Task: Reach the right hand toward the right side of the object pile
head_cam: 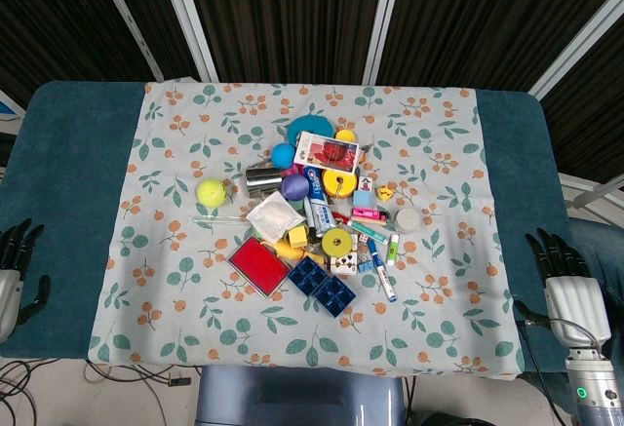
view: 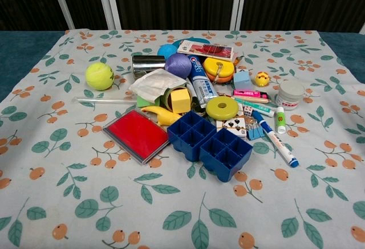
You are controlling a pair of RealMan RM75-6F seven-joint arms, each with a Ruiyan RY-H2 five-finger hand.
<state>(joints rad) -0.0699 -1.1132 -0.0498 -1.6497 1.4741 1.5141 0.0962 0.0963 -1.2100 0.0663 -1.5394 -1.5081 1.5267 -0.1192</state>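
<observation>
A pile of small objects [head_cam: 322,207] lies mid-table on the flowered cloth [head_cam: 195,299]; it also fills the chest view, pile [view: 199,101]. On its right side sit a white jar [head_cam: 408,219], also jar [view: 290,93], a blue-capped marker [head_cam: 383,278], marker [view: 276,139], and a small yellow toy [head_cam: 387,192]. My right hand [head_cam: 561,270] rests at the table's right edge, fingers apart, empty, far from the pile. My left hand [head_cam: 18,255] rests at the left edge, empty, fingers spread. Neither hand shows in the chest view.
A blue compartment tray [head_cam: 322,286] and a red flat case [head_cam: 259,264] lie at the pile's front. A yellow-green tennis ball [head_cam: 211,192] sits to the left, a metal can [head_cam: 261,179] beside it. Teal table [head_cam: 68,153] borders the cloth.
</observation>
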